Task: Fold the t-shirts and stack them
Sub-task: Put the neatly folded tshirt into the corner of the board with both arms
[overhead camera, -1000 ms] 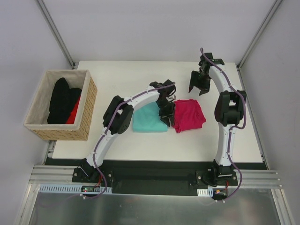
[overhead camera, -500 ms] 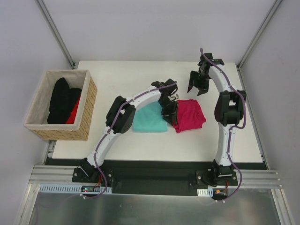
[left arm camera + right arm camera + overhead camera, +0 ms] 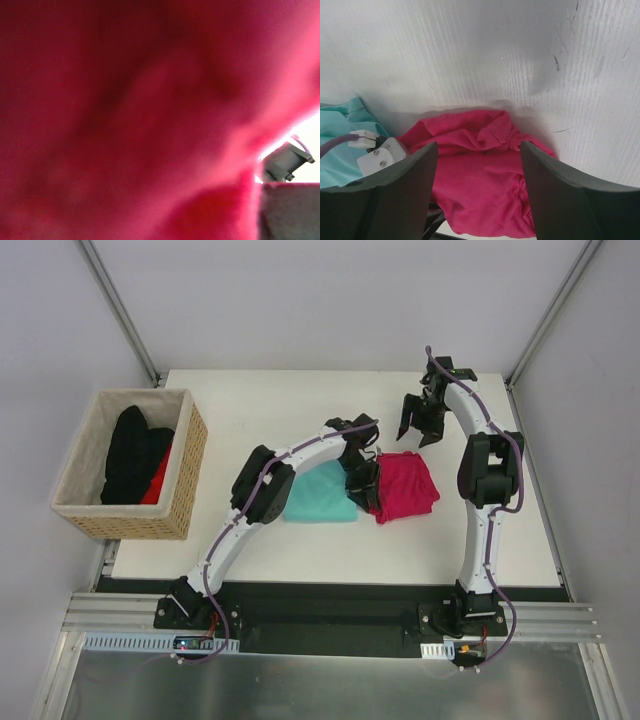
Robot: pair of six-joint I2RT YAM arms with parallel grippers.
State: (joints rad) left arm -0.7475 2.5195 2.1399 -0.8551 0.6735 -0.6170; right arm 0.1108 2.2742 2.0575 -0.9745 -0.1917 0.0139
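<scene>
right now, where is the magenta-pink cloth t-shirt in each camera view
top external: the magenta-pink cloth t-shirt lies just right of centre.
left wrist: it fills nearly the whole picture, blurred.
right wrist: it sits low, in the middle.
shared landmark: the teal-mint green cloth t-shirt, left of it in both top and right wrist views.

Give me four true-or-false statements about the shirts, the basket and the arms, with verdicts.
The folded magenta-pink cloth t-shirt lies stacked on the folded teal-mint cloth t-shirt. False: they lie side by side on the white table.
The woven wicker basket holds black and red cloth. True.
The right arm's jaws stand open, gripping nothing. True.
The basket stands right of both shirts. False: it stands left of them.
</scene>
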